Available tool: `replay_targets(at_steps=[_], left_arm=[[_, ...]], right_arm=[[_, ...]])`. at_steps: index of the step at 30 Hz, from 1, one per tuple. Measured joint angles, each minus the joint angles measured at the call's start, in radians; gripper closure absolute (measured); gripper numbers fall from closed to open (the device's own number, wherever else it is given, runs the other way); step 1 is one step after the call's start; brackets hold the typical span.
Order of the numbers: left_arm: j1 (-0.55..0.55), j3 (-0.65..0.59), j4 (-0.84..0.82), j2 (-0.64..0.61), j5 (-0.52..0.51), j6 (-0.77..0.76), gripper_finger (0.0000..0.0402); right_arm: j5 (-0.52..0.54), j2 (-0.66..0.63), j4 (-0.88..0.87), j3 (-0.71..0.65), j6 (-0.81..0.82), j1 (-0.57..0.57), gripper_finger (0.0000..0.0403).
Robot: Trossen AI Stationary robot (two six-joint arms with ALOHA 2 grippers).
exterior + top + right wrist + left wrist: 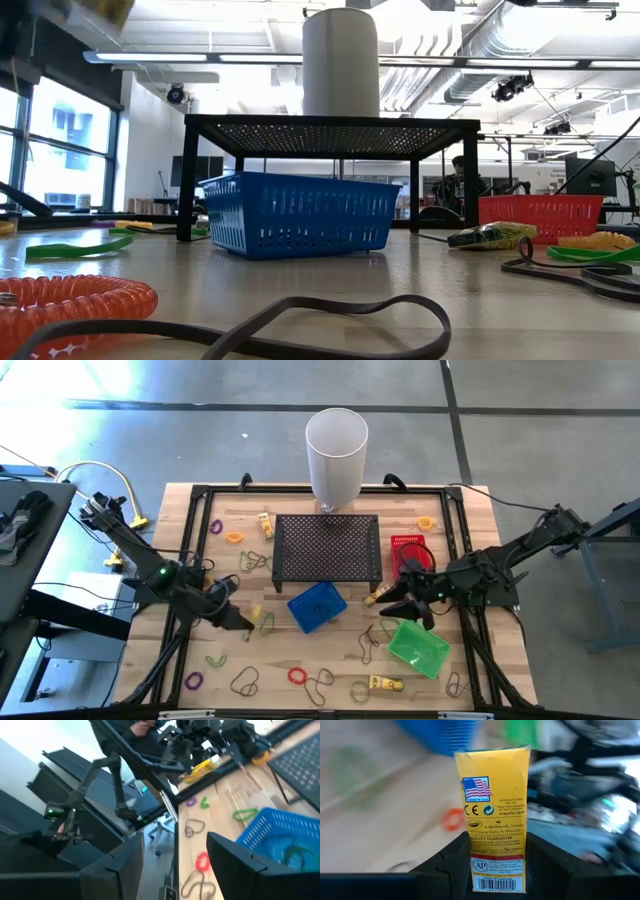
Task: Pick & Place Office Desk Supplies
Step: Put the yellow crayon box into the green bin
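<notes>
My left gripper (243, 624) is shut on a yellow crayon box (492, 805), held above the table left of the blue basket (317, 606). The right wrist view shows the box (202, 767) up in the air. My right gripper (175, 865) stands open and holds nothing; it hangs between the red basket (408, 547) and the green basket (418, 647), above a yellow-green item (378, 597) lying on the table. Loose bands lie flat about the table, among them a red one (297, 676) and a purple one (194, 682). My left gripper pinches the crayon box at its barcode end (497, 862) between the two fingers (452, 857), one on each narrow side. The fingers come from the table's left, slanting a little down, and lie along the box. The box sticks out beyond them, lifted clear of the table.
A black mesh stand (328, 547) fills the table's middle, with a tall white cylinder (336, 455) at its far edge. Another yellow box (386, 683) lies near the front edge and a small yellow piece (266, 525) at the far left. A black frame (180, 610) rims the table.
</notes>
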Motion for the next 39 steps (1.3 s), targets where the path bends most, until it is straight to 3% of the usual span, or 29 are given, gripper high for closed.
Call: replay_targets(at_steps=[7,16,20,26,34,39], left_arm=[[0.061,0.000,0.395,0.007,0.050,0.328,0.0240],[0.311,0.002,0.609,0.080,0.373,0.414,0.0240],[0.437,0.002,0.802,0.203,0.602,0.392,0.0240],[0.557,0.002,1.277,0.481,0.898,0.209,0.0240],[0.610,0.102,1.589,0.824,1.080,0.019,0.0240],[0.605,0.231,1.724,0.958,1.192,-0.034,0.0240]], right_arm=[[0.018,0.044,0.154,0.000,-0.214,0.000,0.0200],[0.114,0.194,0.517,0.000,-0.585,-0.008,0.0199],[0.116,0.229,0.553,0.000,-0.587,-0.027,0.0199],[0.117,0.239,0.557,0.000,-0.536,-0.042,0.0199],[0.155,0.239,0.505,0.000,-0.531,-0.041,0.0200],[0.165,0.240,0.421,0.000,-0.491,-0.042,0.0200]])
